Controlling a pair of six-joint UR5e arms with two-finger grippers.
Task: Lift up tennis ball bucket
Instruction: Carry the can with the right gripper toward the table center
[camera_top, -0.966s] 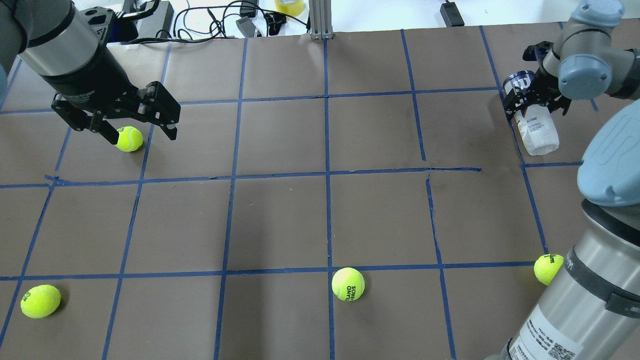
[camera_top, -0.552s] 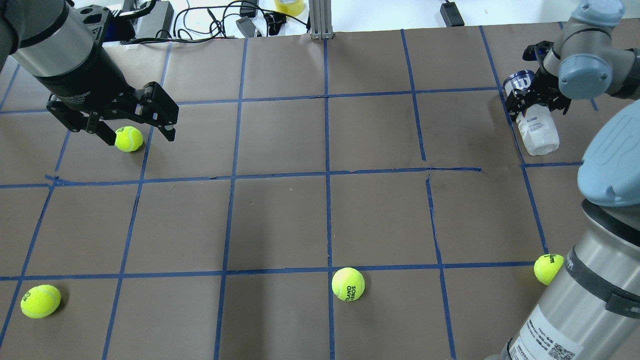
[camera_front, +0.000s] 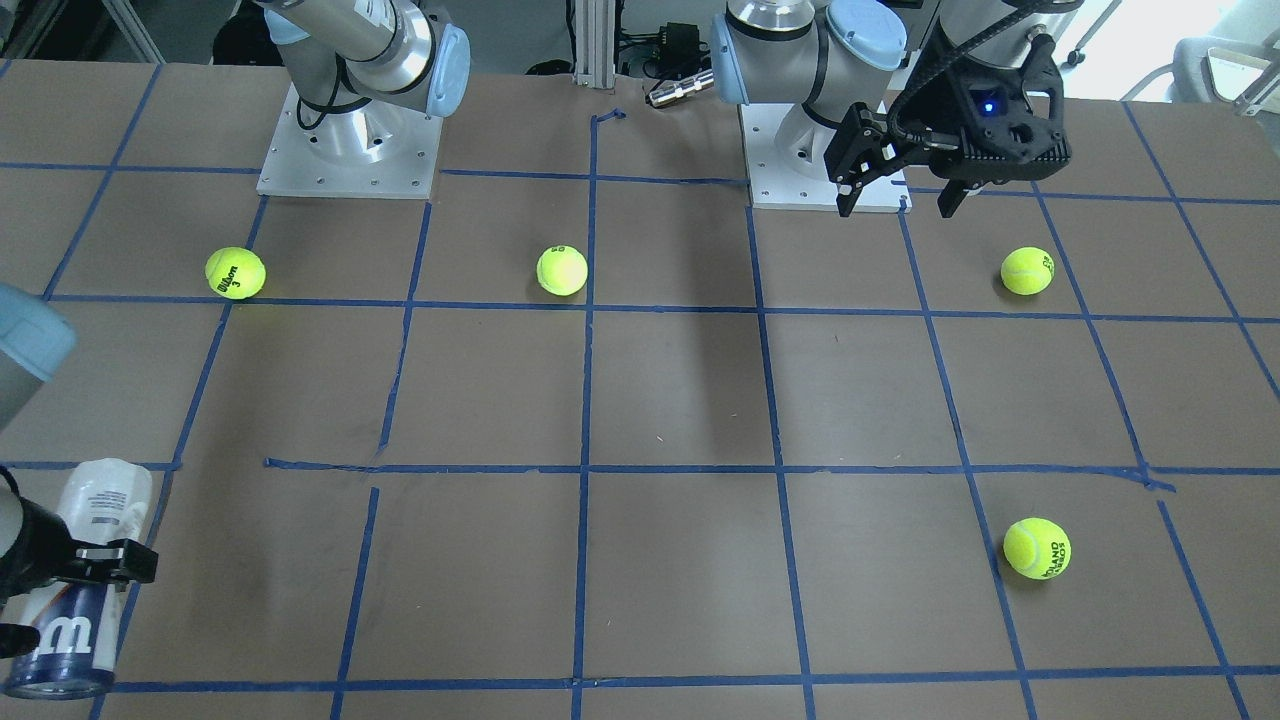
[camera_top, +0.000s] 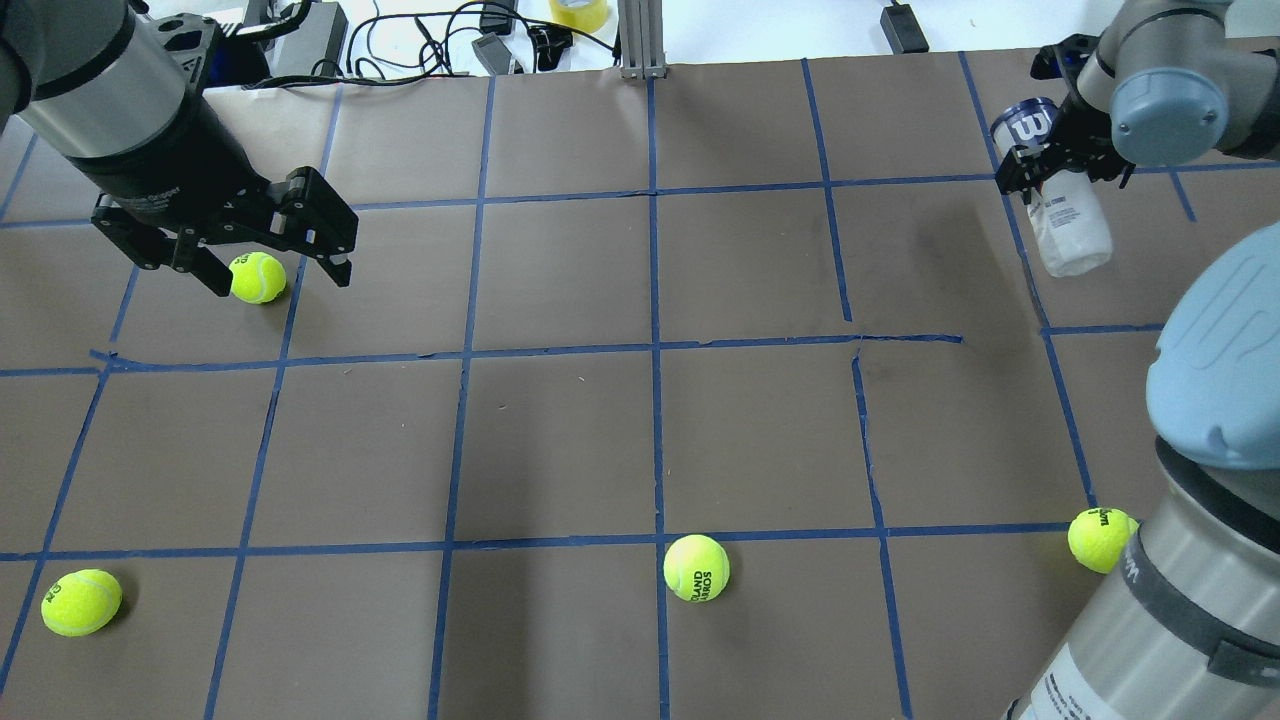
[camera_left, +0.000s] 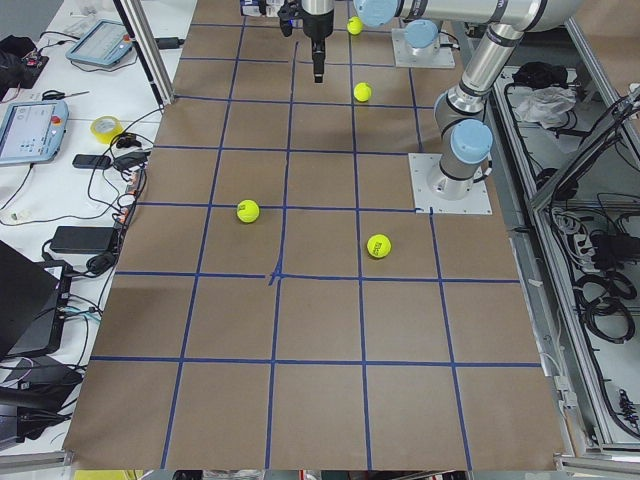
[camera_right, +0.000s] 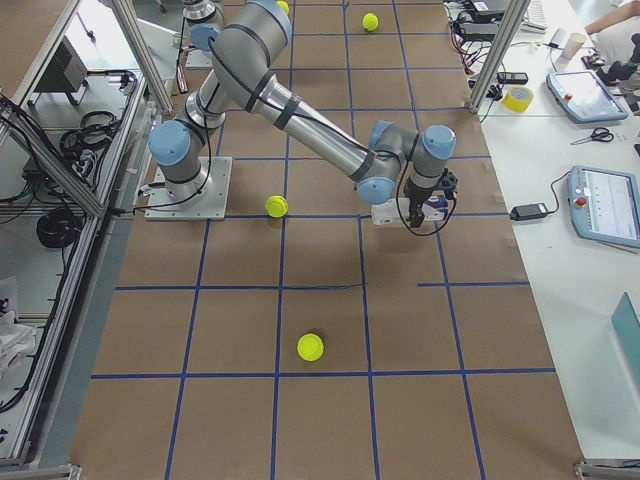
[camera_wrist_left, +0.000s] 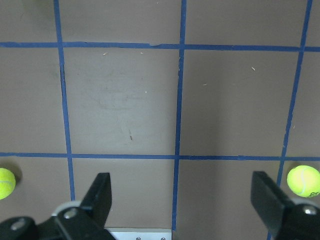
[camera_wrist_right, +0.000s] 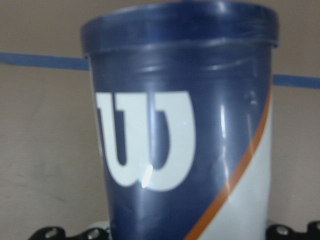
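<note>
Lifted since the earlier frame, the slim clear-plastic tennis ball bucket (camera_top: 1075, 228) with its navy and white label now sits farther toward 12 o'clock in the overhead view, and the right fingers (camera_top: 1012, 177) have gone with it. Those black fingers are closed around the bucket's middle, one on each side, at the 2 o'clock corner of the brown paper-covered counter (camera_top: 560, 440) with its blue tape grid. The bucket is tilted: its dark blue rim end points toward 11 o'clock and its clear end toward 5 o'clock. In the front-facing view the bucket (camera_front: 95, 495) lies at 8 o'clock with the right fingers (camera_front: 125, 562) across it. The right wrist view shows the navy band with the white "W" (camera_wrist_right: 185, 140) close up. Whether the lower end clears the counter cannot be told.

At 10 o'clock in the overhead view the left fingers (camera_top: 338, 262) are spread wide and hold nothing. They hang above a yellow-green tennis ball (camera_top: 257, 277). Three more yellow-green balls lie on the counter at 8 o'clock (camera_top: 80, 602), 6 o'clock (camera_top: 696, 568) and 4 o'clock (camera_top: 1097, 538).
</note>
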